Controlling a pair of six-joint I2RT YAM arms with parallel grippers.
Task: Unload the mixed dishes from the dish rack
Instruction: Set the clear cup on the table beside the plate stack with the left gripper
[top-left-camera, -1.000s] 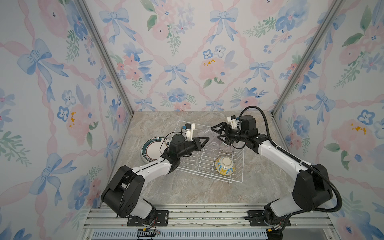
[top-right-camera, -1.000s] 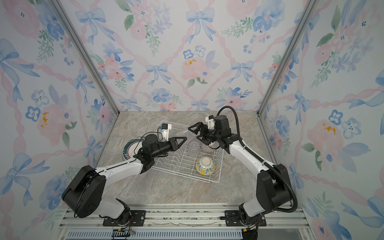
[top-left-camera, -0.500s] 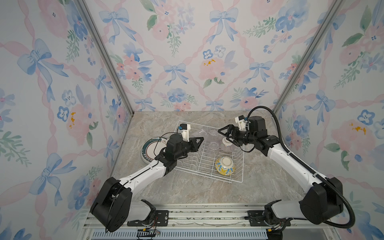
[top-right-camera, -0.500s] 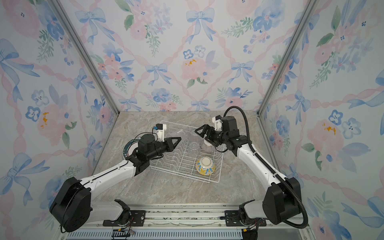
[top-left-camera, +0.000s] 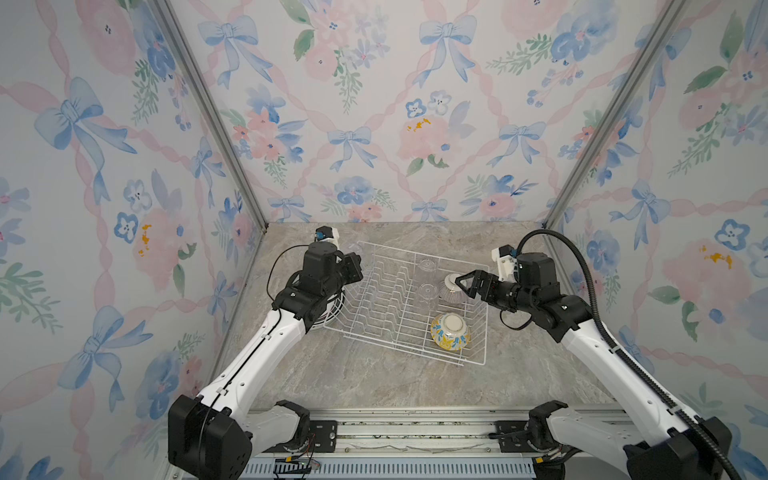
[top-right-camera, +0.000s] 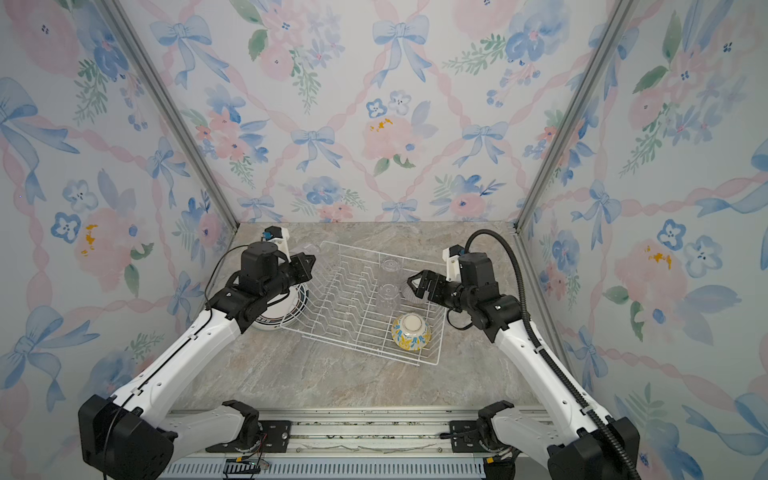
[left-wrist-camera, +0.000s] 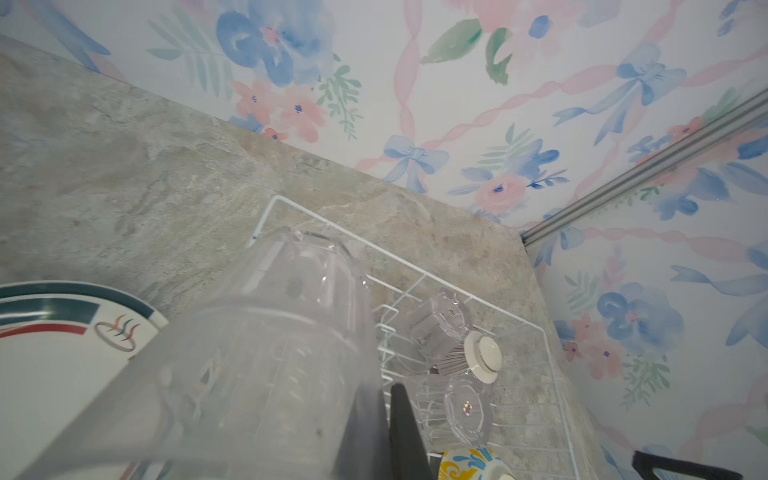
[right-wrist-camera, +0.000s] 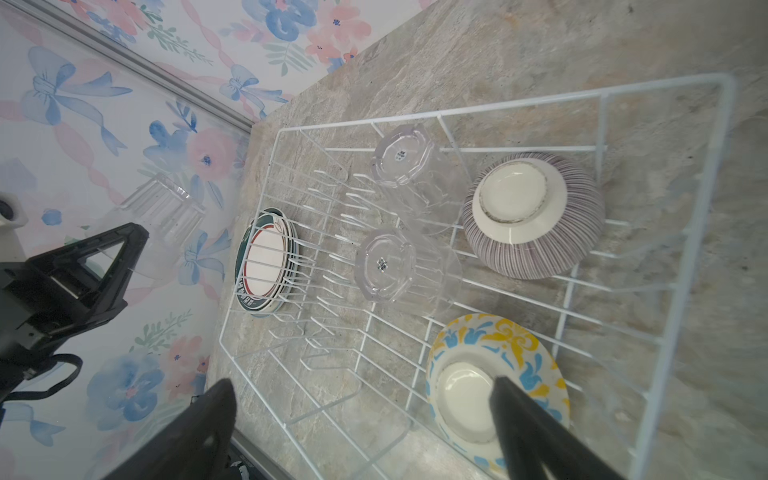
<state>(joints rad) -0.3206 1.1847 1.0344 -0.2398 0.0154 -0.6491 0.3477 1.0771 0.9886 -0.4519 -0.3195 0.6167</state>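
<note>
Dish rack (top-left-camera: 390, 299): mid-table, set a little askew, plate slots all empty.

Plate stack (top-right-camera: 286, 311): flat on the table just outside the rack's left wall, partly under my left arm.

In the rack's right end: purple-striped bowl (right-wrist-camera: 536, 216) and yellow-blue floral bowl (top-left-camera: 451, 330), both upside down with foot rings up. Just beside them are two glass cups (right-wrist-camera: 386, 266), also inverted, one behind the other.

My left pincer (top-right-camera: 305, 266): closed on a third glass cup (left-wrist-camera: 282, 332), held near the rack's far left corner. Glass is light, hard, slick and breakable. I judge it wants a soft set-down, no drop.

My right pincer (top-left-camera: 464, 286): spread wide, holding nothing, hanging above the rack's right end close to the purple-striped bowl. Glazed ceramic is heavier than a cup, stiff, and the dome is slippery. Best hold, I reckon, is one finger on each side of the raised foot ring. Risk: the bowl squirting out sideways against the wires.
</note>
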